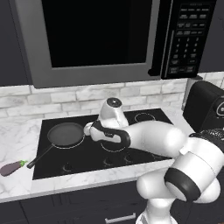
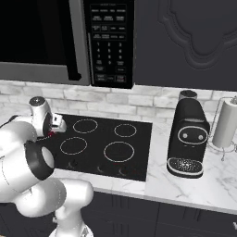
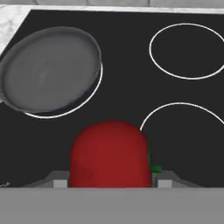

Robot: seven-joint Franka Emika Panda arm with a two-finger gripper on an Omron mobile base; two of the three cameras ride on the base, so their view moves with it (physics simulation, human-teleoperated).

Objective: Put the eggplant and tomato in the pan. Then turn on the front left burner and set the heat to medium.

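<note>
My gripper (image 3: 109, 181) is shut on the tomato (image 3: 109, 153), a round red fruit with a bit of green stem showing at its right side, held above the black glass cooktop. The pan (image 3: 50, 70), dark grey and shallow, sits on the front left burner (image 3: 65, 114) just ahead and to the left of the tomato. From the left base view the pan (image 1: 65, 134) lies left of my hand (image 1: 94, 130), its handle pointing to the front left. The eggplant (image 1: 13, 167) lies on the marble counter left of the cooktop, near the handle's end.
A microwave (image 1: 96, 35) hangs over the cooktop. Touch knobs (image 1: 68, 166) line the cooktop's front edge. A black coffee machine (image 2: 187, 139) and a paper towel roll (image 2: 227, 122) stand on the counter to the right. Four more white burner rings (image 2: 119, 151) lie right of the pan.
</note>
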